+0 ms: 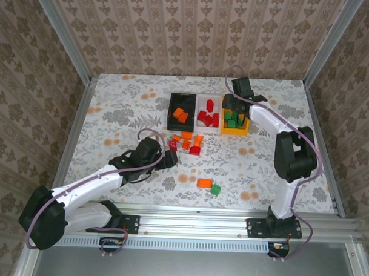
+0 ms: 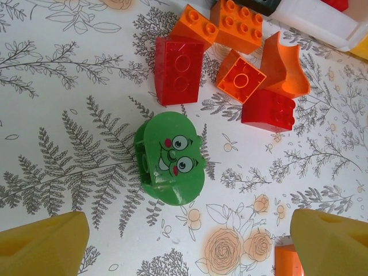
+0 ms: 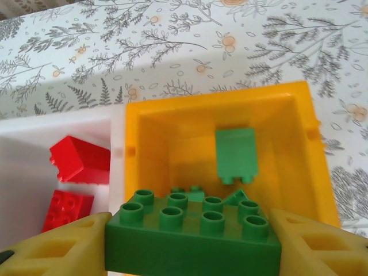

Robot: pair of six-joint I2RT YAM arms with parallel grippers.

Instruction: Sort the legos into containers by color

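My left gripper is open, its yellow fingers wide apart just short of a green brick with a printed face lying on the table. Beyond that brick lie a red brick, several orange bricks and another red one. My right gripper is letting go of a green eight-stud brick over the yellow bin, which has green bricks in it. In the top view the black bin holds orange bricks and the white bin holds red ones.
An orange brick and a green brick lie loose near the table's front, right of my left arm. The white bin's red bricks sit just left of the yellow bin. Metal frame rails edge the table.
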